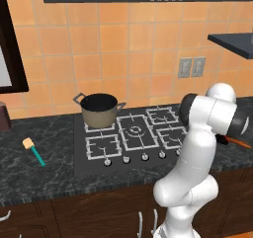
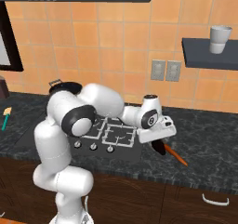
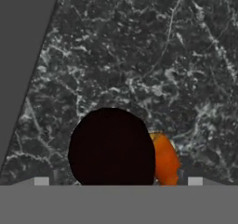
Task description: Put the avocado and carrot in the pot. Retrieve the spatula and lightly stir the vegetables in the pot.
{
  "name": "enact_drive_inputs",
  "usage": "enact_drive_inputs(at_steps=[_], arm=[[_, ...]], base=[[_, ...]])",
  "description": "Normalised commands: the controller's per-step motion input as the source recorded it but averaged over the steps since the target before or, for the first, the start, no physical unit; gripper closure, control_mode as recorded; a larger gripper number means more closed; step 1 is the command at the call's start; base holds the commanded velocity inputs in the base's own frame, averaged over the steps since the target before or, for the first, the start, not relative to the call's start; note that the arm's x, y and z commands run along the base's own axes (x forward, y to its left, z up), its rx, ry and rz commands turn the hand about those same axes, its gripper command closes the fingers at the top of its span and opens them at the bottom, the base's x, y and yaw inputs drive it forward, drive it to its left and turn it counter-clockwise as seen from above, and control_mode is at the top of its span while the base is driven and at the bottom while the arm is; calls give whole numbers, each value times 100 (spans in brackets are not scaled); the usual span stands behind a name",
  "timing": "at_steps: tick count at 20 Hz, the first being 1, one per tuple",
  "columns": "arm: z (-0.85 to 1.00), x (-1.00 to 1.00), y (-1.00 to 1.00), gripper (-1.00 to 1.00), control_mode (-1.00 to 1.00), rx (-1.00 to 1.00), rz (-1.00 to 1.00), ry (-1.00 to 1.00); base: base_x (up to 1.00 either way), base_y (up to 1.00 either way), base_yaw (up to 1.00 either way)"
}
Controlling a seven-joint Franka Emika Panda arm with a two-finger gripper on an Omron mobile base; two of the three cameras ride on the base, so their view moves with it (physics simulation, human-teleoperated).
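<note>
Hovering low over the dark marbled desk [image 2: 209,144], right of the black stovetop [image 1: 133,136], the pincer [image 2: 159,147] is spread wide with nothing between its fingers. Directly under it sits a dark, nearly black rounded lump [image 3: 111,148], which I'd take for the avocado, though it renders too dark to be sure. The slim orange carrot [image 2: 176,156] lies just beside it, looks like touching, with its tip pointing toward the desk's front edge. The round olive-bronze pot [image 1: 100,109] with grey side handles sits on the stove's back-left burner, dark inside. The small spatula [image 1: 33,150], teal handle and tan-yellow head, lies flat well to the left of the stove, around mid-depth of the desk.
</note>
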Motion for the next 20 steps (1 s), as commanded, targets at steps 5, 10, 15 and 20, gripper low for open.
enact_drive_inputs(at_steps=[5,10,15,20], arm=[[-24,-4,0,100,-100,0,7,0],[32,-37,26,100,-100,0,2,-15],[68,-43,93,100,-100,0,16,-29],[51,-15,100,100,-100,0,21,-13]], base=[[0,0,0],[0,0,0],[0,0,0],[0,0,0]])
